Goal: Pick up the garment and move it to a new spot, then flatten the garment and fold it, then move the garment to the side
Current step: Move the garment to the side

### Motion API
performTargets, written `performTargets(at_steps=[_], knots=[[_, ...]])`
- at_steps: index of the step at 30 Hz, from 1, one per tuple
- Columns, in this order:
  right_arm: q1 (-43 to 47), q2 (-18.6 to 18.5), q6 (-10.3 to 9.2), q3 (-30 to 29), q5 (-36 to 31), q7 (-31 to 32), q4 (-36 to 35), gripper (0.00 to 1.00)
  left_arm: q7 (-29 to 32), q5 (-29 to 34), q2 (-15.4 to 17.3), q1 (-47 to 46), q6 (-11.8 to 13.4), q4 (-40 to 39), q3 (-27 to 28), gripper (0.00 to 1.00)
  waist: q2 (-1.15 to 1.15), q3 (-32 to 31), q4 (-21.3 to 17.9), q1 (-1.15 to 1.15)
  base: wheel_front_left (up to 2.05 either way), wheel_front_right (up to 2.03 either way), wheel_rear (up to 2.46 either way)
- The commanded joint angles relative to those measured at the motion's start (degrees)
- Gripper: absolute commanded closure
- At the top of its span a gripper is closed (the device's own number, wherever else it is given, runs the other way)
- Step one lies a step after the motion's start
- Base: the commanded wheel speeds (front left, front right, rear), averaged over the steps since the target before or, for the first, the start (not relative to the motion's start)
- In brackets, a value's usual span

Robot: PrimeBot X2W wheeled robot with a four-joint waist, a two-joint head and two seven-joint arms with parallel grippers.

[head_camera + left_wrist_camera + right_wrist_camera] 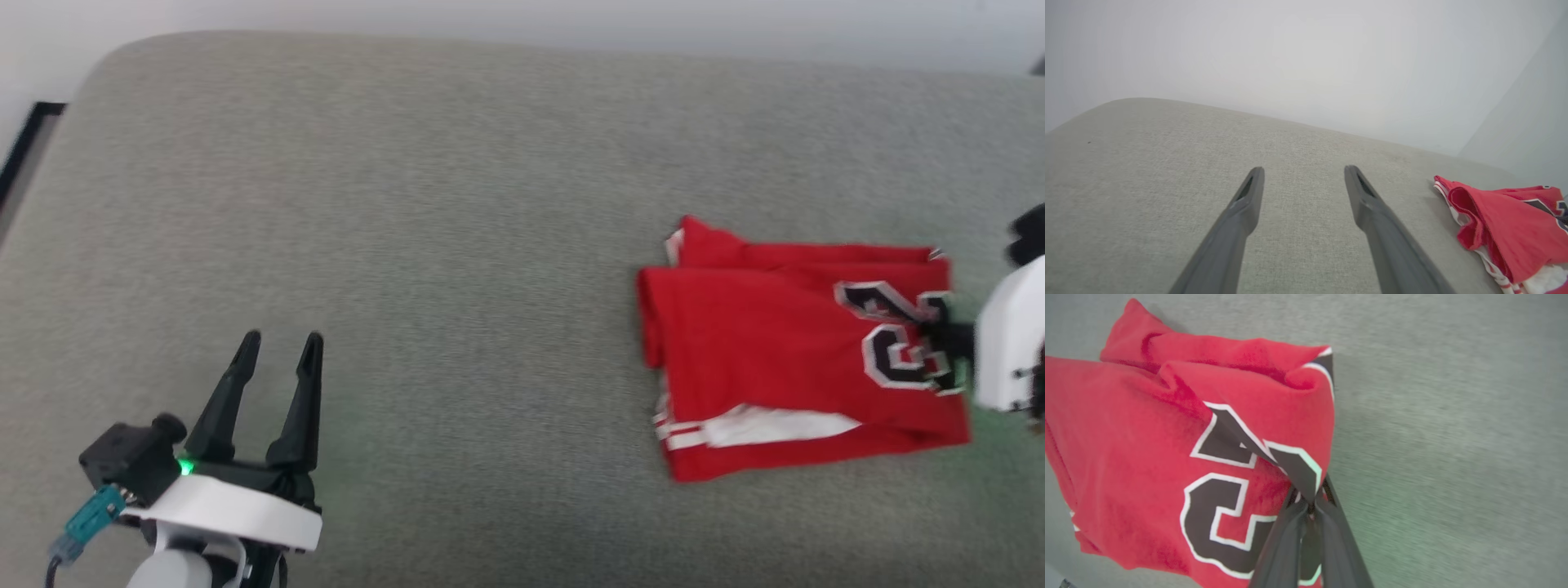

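The garment (775, 351) is a red jersey shirt with black white-outlined numbers and white trim, lying folded on the grey fabric surface at the right. My right gripper (943, 336) reaches in from the right edge and is shut on the garment's right edge at the numbers. In the right wrist view the garment (1167, 449) is pinched between the closed fingers (1290, 539), and its cloth puckers up at the pinch. My left gripper (282, 343) stands open at the lower left, well apart from the shirt. In the left wrist view the garment (1506, 224) lies to the right of the gripper (1303, 173).
The grey fabric surface (457, 245) stretches wide to the left and behind the garment. Its rounded far edge meets a pale wall (522, 16). A dark strip (20, 155) runs along the far left edge.
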Motion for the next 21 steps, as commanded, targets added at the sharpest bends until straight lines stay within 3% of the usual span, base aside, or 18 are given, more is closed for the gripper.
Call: performTargets(at_steps=[1,9,21], knots=[[-0.07,-0.45,-0.27,-0.80,-0.53,-0.24,-0.45,1.00,-0.29,0.49,0.16,-1.26,-0.21,-0.35,-0.23,0.00,0.00,0.86,-1.58,0.00,0.00,0.00,0.00],[-2.81,-3.63,-0.26,-5.75,-3.82,-1.11,-1.91,1.00,-0.29,0.86,1.78,-5.54,-0.21,-1.32,-2.84,0.00,0.00,3.86,-7.22,0.00,0.00,0.00,0.00],[-8.86,-7.43,-0.23,-10.56,-11.57,-7.36,1.80,1.00,-0.28,1.20,4.43,-12.58,-0.21,-2.23,-8.48,0.00,0.00,8.73,-13.30,0.00,0.00,0.00,0.00]])
